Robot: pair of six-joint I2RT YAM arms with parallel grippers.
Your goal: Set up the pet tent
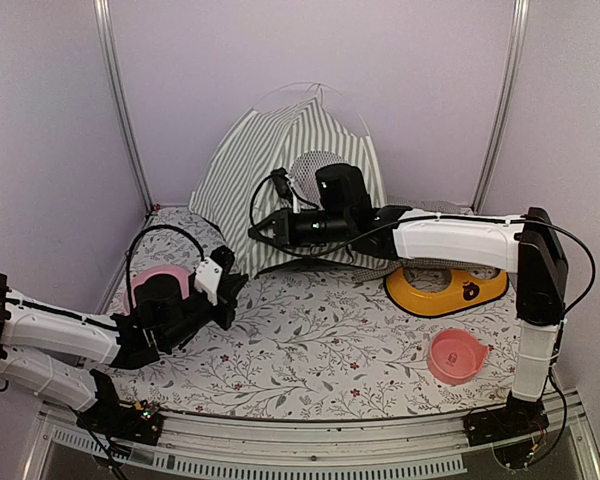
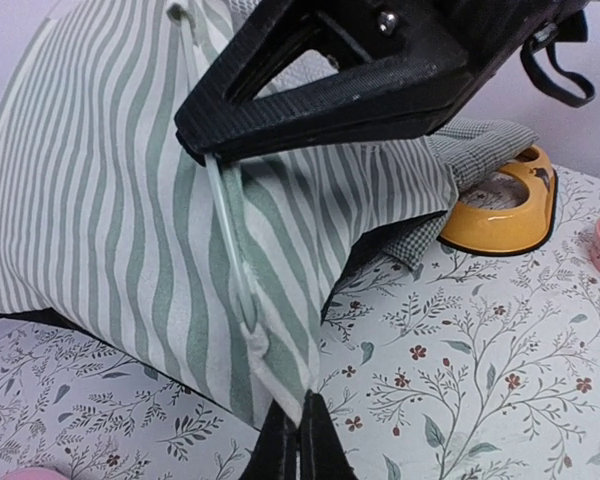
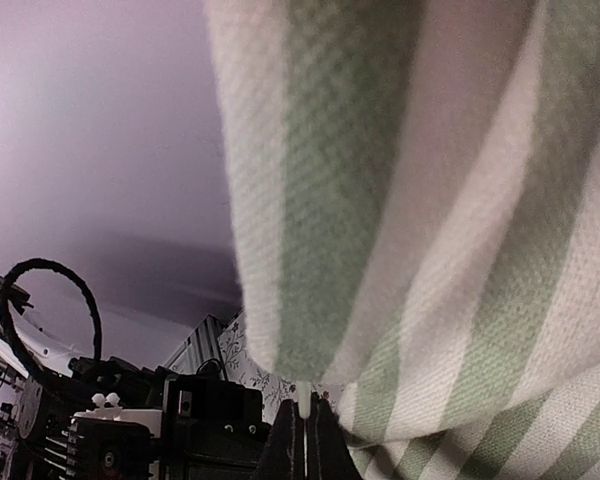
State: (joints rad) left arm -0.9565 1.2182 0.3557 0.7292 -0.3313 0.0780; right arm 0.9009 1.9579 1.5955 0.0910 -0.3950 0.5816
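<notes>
The pet tent (image 1: 280, 150), grey-green and white striped, stands half raised at the back centre, with its lace mesh door (image 1: 315, 165) behind my right wrist. My right gripper (image 1: 253, 232) reaches left across the tent's front and is shut on a thin white pole; in the right wrist view the pole end (image 3: 304, 403) sits between the closed fingers (image 3: 305, 440) under the striped fabric (image 3: 430, 200). My left gripper (image 1: 238, 285) is shut on the tent's lower fabric corner (image 2: 285, 385); the fingers (image 2: 300, 445) pinch its tip. The pole (image 2: 230, 240) runs up to the right gripper (image 2: 380, 70).
A yellow pet bowl (image 1: 445, 285) sits right of the tent, with the green-checked cushion (image 2: 480, 145) draped over it. One pink bowl (image 1: 458, 355) is front right, another (image 1: 160, 280) sits behind my left arm. A floral cloth (image 1: 320, 340) covers the table; walls enclose three sides.
</notes>
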